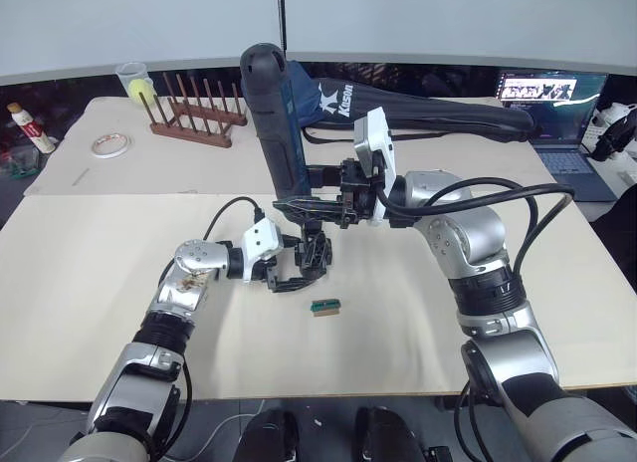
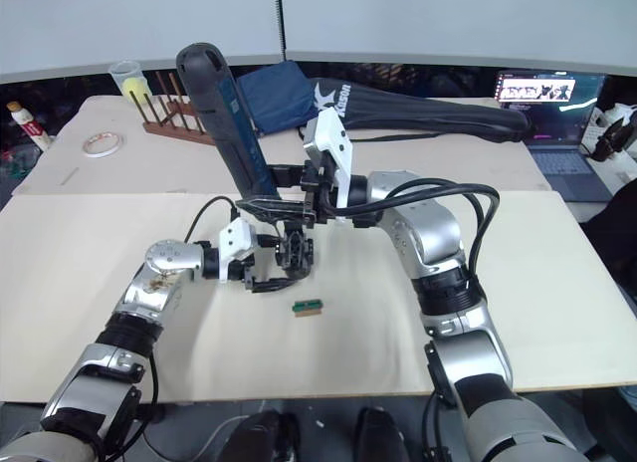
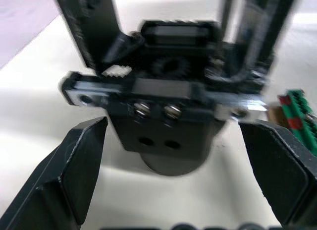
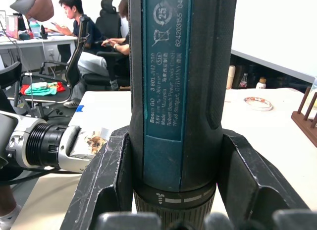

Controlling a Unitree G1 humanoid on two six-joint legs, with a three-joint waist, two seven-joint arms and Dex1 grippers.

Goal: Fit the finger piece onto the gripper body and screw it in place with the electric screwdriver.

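The blocky black gripper body [image 1: 317, 253] sits between the left pincer's [image 1: 289, 273] spread fingers; the right pincer [image 1: 320, 195] clamps the cylindrical electric screwdriver [image 1: 274, 118].

Bright, even indoor light with soft shadows; the left wrist view is blurred.

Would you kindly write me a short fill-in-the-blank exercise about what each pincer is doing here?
1. The right pincer is clamped on the electric ____.
2. The left pincer's fingers stand ____ on either side of the gripper body.
3. The small green block lies on the ____.

Missing words: screwdriver; open; table
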